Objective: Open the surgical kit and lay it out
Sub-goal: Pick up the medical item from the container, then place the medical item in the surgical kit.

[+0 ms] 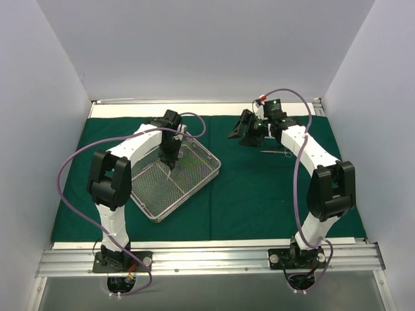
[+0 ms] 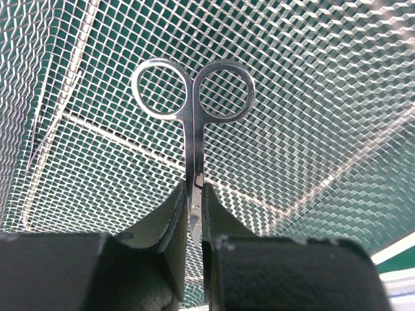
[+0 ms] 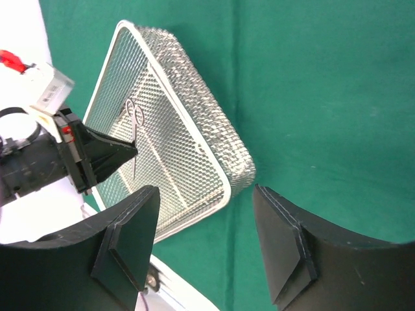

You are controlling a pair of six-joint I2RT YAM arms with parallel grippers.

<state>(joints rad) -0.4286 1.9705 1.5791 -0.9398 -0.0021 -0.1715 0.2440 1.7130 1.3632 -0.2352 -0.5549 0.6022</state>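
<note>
Gripping the scissors (image 2: 192,139) by their closed blades, my left claw (image 2: 194,194) hung over the wire-mesh tray (image 1: 159,191), finger rings pointing away from it; the tray lay askew on the left half of the dark green drape (image 1: 259,194); my right claw (image 3: 206,194) stood open above the drape's far right, near another slim instrument (image 1: 275,152) lying flat.

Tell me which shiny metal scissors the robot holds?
The scissors over the silver wire-mesh tray, pinched by the left gripper; the other lies on green cloth.
</note>
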